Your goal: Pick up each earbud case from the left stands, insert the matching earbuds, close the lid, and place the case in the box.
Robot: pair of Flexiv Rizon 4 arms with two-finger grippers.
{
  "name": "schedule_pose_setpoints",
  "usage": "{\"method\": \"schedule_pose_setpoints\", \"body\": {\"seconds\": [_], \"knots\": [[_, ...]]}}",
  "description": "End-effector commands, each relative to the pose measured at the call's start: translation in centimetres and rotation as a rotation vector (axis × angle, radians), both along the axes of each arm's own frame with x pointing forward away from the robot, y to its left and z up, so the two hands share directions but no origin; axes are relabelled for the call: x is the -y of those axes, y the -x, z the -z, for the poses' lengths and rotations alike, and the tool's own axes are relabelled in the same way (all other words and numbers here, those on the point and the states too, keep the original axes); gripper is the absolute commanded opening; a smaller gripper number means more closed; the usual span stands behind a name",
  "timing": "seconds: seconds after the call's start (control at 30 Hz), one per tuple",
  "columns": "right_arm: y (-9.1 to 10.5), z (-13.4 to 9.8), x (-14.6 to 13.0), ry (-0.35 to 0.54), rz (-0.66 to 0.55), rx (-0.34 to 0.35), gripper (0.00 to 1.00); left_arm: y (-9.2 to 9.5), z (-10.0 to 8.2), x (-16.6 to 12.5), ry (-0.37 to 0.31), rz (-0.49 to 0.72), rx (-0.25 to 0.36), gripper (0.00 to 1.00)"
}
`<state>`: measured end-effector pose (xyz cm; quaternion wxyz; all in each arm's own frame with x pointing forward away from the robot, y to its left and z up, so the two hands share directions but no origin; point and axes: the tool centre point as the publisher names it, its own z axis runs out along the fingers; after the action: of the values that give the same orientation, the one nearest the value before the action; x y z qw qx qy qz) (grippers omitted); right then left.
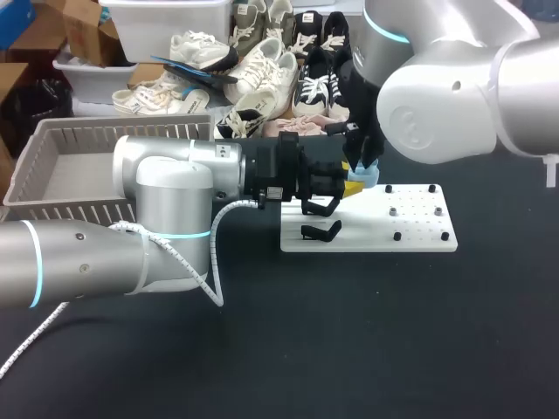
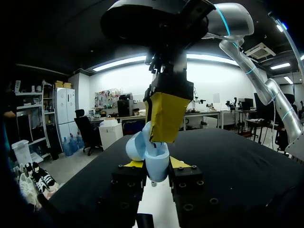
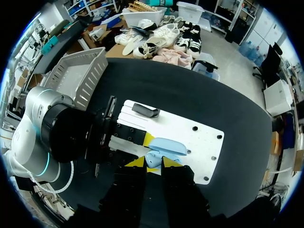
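My left gripper lies out flat and level from the left, low over the white board. Its yellow tips are clamped on either side of the pale blue earbud case, holding it upright just above the board. The case's lid is swung back and hangs off to one side. What sits inside the case I can't make out.

My right gripper comes straight down from the upper right, wrist vertical, and meets the case from above at its mouth. Whether it grips anything I cannot tell.

So the two grippers are packed tight here, one crossing right over the other at the board's far left part. A black stand is on the board just beside and below my left gripper, on the near side. The board's right part carries only small black and silver-grey pegs, well apart from both grippers. Past the board's near edge there is broad black table.

The grey basket sits at the table's far left, behind my left arm's elbow.
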<state>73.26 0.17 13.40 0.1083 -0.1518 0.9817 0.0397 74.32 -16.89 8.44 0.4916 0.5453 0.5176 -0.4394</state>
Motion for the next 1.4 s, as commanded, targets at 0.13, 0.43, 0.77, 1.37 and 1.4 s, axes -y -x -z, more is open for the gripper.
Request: {"method": "schedule_pose_setpoints", "body": {"seconds": [0.13,0.43,0.77,1.37,1.4], "knots": [[0.40,0.43,0.07,-0.011,0.008,0.010,0.00,0.05,0.04,-0.02,0.002,0.001,0.001,0.00],[0.54,0.67,0.06,-0.022,0.012,0.011,0.00,0.05,0.04,-0.02,0.002,0.001,0.001,0.00],[0.64,0.76,0.15,-0.017,0.014,0.003,0.00,0.05,0.04,-0.02,0.002,0.001,0.001,0.00],[0.73,1.09,0.02,-0.005,0.013,-0.010,0.00,0.05,0.04,-0.02,0.002,0.001,0.001,0.00],[0.73,1.09,0.02,-0.004,0.013,-0.011,0.00,0.05,0.04,-0.02,0.002,0.001,0.001,0.00]]}}
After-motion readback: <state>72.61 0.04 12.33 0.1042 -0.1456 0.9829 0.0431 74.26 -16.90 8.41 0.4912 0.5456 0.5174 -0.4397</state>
